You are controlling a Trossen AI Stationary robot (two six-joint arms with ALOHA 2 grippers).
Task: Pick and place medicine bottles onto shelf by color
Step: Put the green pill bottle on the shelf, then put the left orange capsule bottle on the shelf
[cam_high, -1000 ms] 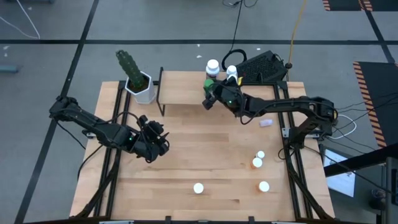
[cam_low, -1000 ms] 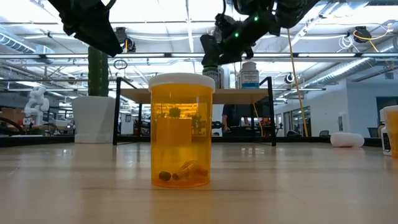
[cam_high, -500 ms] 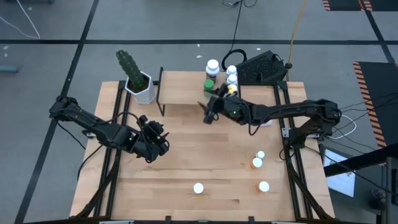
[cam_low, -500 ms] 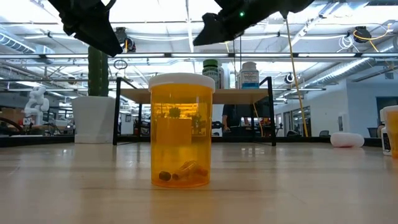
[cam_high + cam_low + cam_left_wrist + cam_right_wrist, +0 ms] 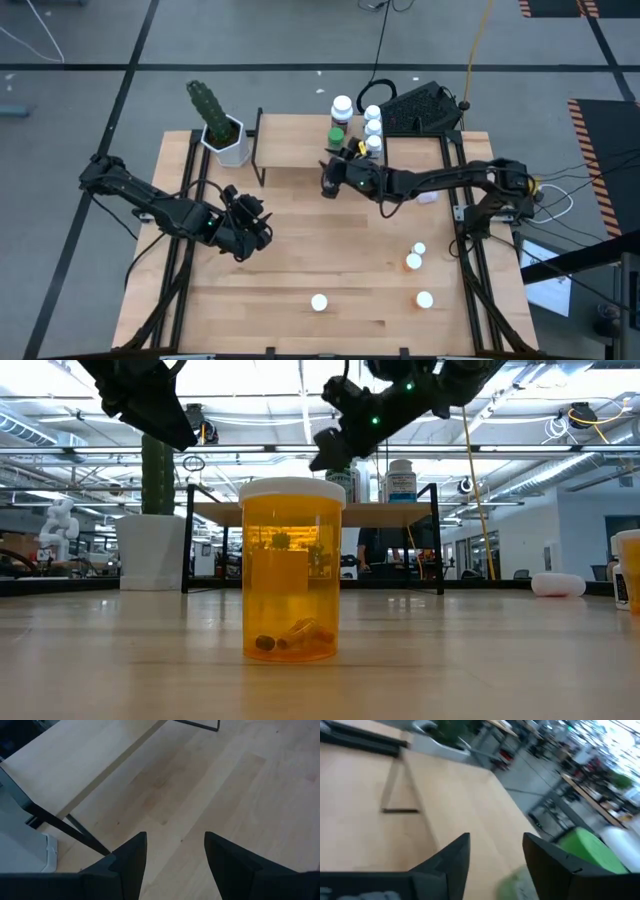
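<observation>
The shelf [image 5: 300,140] stands at the table's far edge. Toward its right end stand a green bottle [image 5: 337,133] and several white-capped bottles [image 5: 373,128]; the low view shows the green bottle [image 5: 340,480] and a blue-white one [image 5: 402,480] on its top board. My right gripper [image 5: 328,185] hovers open in front of the shelf, holding nothing [image 5: 495,855]. An orange bottle [image 5: 292,570] stands upright on the table near the front edge [image 5: 318,302]. My left gripper [image 5: 245,235] waits open at centre left [image 5: 175,855].
A white pot with a cactus [image 5: 225,135] stands left of the shelf. Three more white-capped bottles [image 5: 413,262] stand on the table's right near part, and a small pinkish object [image 5: 428,198] lies at the right. A dark keyboard-like object [image 5: 420,108] sits beyond the far right corner.
My right gripper has drawn back from the green bottle on the shelf toward the table's near edge and a little left, rolling about its own axis. The green bottle has stayed standing on the shelf.
</observation>
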